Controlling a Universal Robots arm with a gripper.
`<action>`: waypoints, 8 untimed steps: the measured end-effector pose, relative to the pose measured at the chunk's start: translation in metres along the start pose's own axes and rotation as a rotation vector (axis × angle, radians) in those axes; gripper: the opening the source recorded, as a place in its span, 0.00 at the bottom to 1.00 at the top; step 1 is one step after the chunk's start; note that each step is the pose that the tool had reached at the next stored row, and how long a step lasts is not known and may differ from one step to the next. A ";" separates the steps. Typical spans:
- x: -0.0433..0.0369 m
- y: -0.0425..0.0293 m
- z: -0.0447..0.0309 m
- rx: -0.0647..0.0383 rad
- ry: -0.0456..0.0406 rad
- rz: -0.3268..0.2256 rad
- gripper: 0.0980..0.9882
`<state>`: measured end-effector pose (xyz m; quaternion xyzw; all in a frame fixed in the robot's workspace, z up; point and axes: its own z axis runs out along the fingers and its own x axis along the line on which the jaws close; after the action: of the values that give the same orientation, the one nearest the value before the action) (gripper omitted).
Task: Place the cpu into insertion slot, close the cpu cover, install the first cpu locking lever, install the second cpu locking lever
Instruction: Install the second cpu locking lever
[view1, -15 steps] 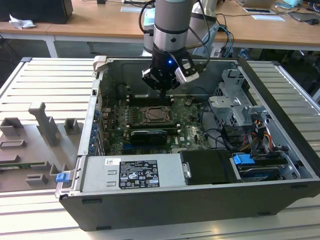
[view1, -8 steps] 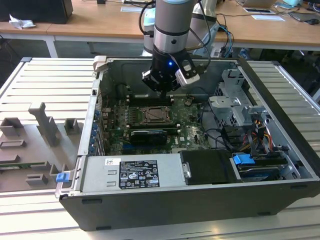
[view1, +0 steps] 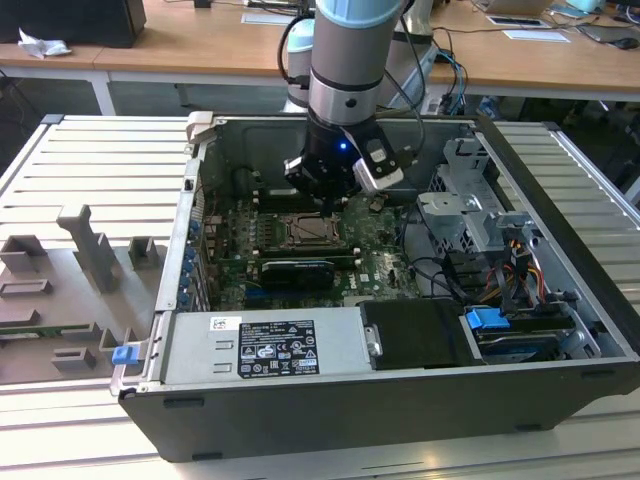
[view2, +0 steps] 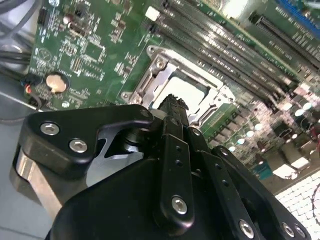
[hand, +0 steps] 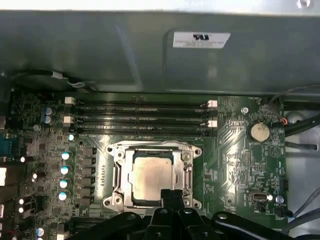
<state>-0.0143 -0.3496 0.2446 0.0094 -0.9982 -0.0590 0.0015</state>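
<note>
Pale grey slatted metal forms the worktop (view1: 80, 160) on which an open computer case (view1: 560, 290) lies on its side, interior facing up. Behind it, wooden desks (view1: 200, 45) with papers and cables cross the room. On the exterior view's left, grey fixture blocks (view1: 90, 250) stand on the slats. Inside the case sit a silver power supply (view1: 270, 345), a black drive bay (view1: 415, 335) and bundled cables (view1: 520, 270).

The green motherboard (hand: 240, 165) carries the insertion slot (hand: 152, 175), a square socket with a metal rim, just beside the long black memory slots (hand: 140, 117). The cpu (hand: 150, 177), its silvery-grey face up, lies seated in the socket in both wrist views. The cpu cover (hand: 120, 172), a thin metal frame with a cut-out centre, appears to lie down around the chip, leaving its face exposed. A round coin battery (hand: 258, 131) sits well apart from the socket.

The arm (view1: 350, 60) reaches down into the case, and the tool (hand: 171, 192) hangs directly over the right part of the socket. Its black fingers (view2: 172, 107) are pressed together, clenched with nothing visible between them, their tips close above the edge of the chip; contact cannot be told.
</note>
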 end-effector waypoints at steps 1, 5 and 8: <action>0.0001 -0.0011 0.0021 0.000 0.0001 0.000 0.01; 0.0005 -0.0159 0.0047 -0.001 0.0001 0.000 0.01; 0.0014 -0.0251 0.0042 -0.001 0.0001 0.000 0.01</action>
<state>-0.0152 -0.3740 0.2375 0.0094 -0.9982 -0.0593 0.0015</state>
